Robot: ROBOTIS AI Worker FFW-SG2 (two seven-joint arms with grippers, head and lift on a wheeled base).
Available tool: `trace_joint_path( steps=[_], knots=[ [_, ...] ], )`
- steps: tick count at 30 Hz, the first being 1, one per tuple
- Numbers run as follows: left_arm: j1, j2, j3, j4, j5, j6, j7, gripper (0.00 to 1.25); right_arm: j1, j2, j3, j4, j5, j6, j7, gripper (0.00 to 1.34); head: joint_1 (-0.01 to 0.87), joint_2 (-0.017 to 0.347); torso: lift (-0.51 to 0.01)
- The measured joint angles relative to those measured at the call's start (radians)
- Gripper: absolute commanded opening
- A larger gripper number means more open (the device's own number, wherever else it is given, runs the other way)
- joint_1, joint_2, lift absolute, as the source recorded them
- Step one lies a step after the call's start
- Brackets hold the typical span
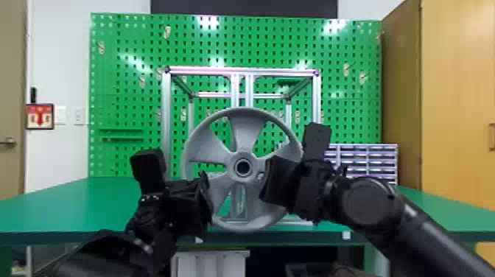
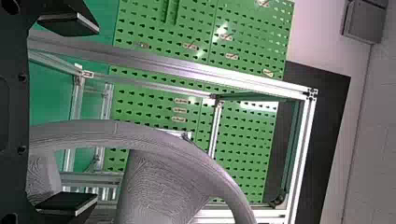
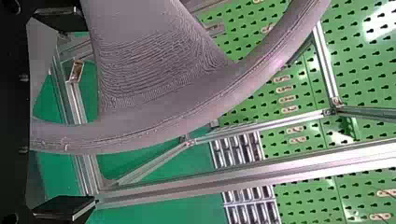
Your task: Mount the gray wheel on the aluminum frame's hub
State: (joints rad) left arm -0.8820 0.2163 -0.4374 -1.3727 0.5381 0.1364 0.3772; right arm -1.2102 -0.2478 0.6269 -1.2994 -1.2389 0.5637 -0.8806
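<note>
A workshop or lab is indicated by a green pegboard [image 1: 213,46] in the upper middle, small-parts drawers [image 1: 383,162] right of centre, and an aluminum frame [image 1: 166,121] stood on a green worktable [image 1: 92,206].

The left arm [image 1: 99,254] comes in from the bottom edge of the head view and bends at its wrist [image 1: 147,217], its claw [image 1: 205,200] turned inward. The right arm [image 1: 427,232] slants in from the lower right corner, its claw [image 1: 270,180] also facing inward, a little higher. In the wrist views, each claw's two flat black fingers [image 2: 70,204] stand wide apart.
</note>
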Motion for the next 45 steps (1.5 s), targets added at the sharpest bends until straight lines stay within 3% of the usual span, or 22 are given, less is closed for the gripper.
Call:
trace_joint_path(
  steps=[28, 45],
  knots=[
    [0.043, 0.025, 0.025, -0.105, -0.021, 0.038, 0.014, 1.21, 0.053, -0.039, -0.045, -0.137, -0.032, 0.025, 0.002, 1.34, -0.005, 0.006, -0.499],
    [0.134, 0.071, 0.081, -0.273, -0.05, 0.078, 0.031, 1.21, 0.155, -0.095, -0.122, -0.308, -0.041, 0.047, 0.002, 1.34, -0.005, 0.006, -0.499]
  ],
)
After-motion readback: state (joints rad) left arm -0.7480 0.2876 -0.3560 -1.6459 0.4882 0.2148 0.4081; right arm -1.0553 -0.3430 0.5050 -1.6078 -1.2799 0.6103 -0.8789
